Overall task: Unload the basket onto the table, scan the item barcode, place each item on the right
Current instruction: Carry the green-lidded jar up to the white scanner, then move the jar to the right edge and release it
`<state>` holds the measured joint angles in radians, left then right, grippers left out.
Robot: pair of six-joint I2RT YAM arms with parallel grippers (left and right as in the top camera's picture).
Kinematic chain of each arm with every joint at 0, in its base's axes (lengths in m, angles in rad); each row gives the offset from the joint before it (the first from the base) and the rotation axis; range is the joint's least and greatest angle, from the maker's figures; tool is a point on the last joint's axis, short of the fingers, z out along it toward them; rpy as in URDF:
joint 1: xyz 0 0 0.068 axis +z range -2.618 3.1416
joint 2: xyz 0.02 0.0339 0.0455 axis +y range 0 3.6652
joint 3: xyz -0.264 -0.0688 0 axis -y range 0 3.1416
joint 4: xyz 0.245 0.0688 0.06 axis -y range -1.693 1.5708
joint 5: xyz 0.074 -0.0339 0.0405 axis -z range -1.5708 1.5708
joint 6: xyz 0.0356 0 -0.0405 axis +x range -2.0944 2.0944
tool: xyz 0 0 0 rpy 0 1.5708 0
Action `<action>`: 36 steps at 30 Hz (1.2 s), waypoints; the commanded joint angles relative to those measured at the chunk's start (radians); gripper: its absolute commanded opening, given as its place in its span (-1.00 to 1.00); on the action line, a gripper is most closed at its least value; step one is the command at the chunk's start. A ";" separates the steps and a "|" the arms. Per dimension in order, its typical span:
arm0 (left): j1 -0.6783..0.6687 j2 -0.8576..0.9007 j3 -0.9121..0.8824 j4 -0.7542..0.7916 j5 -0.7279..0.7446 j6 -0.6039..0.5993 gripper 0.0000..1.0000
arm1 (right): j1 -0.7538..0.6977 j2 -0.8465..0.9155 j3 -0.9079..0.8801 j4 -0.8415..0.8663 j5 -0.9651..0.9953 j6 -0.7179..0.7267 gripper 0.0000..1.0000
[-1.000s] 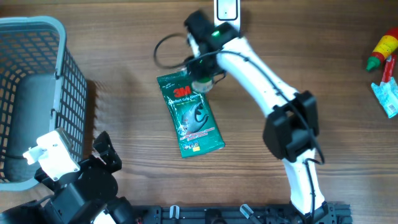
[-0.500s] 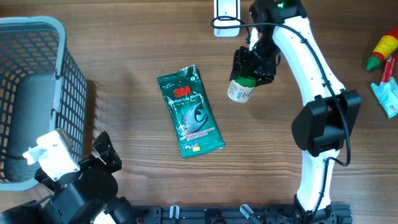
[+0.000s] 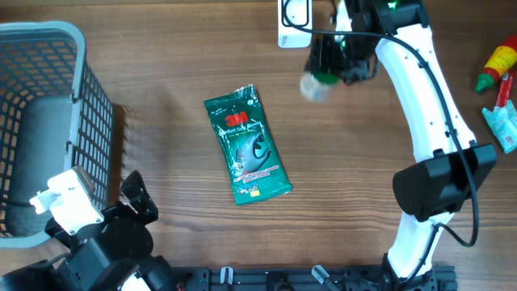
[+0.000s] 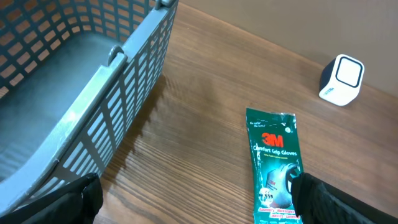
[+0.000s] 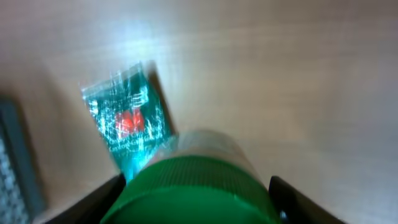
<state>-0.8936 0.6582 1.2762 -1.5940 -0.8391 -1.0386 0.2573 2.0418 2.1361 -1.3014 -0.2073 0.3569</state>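
Along the far edge of the bench (image 3: 145,73), we are gripping the round green-capped bottle (image 3: 316,85) in our right gripper (image 3: 338,63), just beside the white boxy scanner (image 3: 294,14); a flat glossy glove packet (image 3: 247,146) is lying mid-bench; a grey plastic lattice basket (image 3: 56,34) is sitting at the left edge; our left gripper (image 4: 196,202) is gaping wide near it.

We see a brown wood-grain table (image 3: 161,73), a grey basket (image 3: 95,105) with a grid pattern in its walls, and a white scanner (image 3: 292,16). The glove packet (image 3: 246,145) is dark green with a red logo and white letters, the bottle (image 3: 317,86) has a green cap and pale body, and the arm (image 3: 426,89) is white with black joints.
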 commanded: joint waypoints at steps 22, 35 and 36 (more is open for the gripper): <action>0.004 0.003 0.000 -0.001 -0.006 -0.017 1.00 | 0.009 0.089 -0.382 1.499 0.042 -0.435 -0.18; 0.004 0.003 0.000 -0.001 -0.006 -0.017 1.00 | 0.009 0.329 -0.401 1.936 0.058 -0.436 -0.14; 0.004 0.003 0.000 -0.001 -0.006 -0.017 1.00 | 0.009 0.333 -0.401 1.960 0.058 -0.436 -0.15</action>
<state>-0.8936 0.6582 1.2762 -1.5940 -0.8391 -1.0386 0.2611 2.3749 1.7214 0.5884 -0.1490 -0.0700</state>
